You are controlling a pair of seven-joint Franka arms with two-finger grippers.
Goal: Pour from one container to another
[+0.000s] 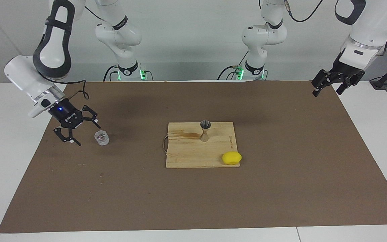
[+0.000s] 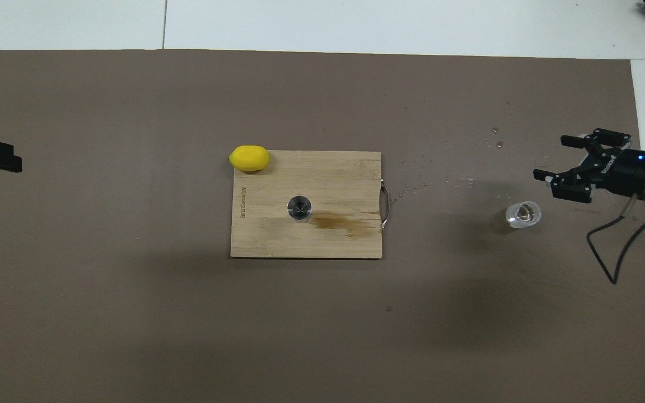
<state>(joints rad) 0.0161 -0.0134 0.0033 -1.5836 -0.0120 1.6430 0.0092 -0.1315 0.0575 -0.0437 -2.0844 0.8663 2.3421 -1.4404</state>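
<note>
While upright, glass cup (image 1: 101, 137), jigger (image 1: 205, 130)

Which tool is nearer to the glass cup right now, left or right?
Right. The right tool hangs open well above and to the side of the glass cup, not touching it. The left tool waits, open, over the mat's corner at the left arm's end.

Upright glass cup (image 1: 101, 137) on mat; jigger (image 1: 205, 130) on board.

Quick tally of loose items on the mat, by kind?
Glass cup: 1
Metal jigger: 1
Wooden cutting board: 1
Lemon: 1
Total: 4
</note>
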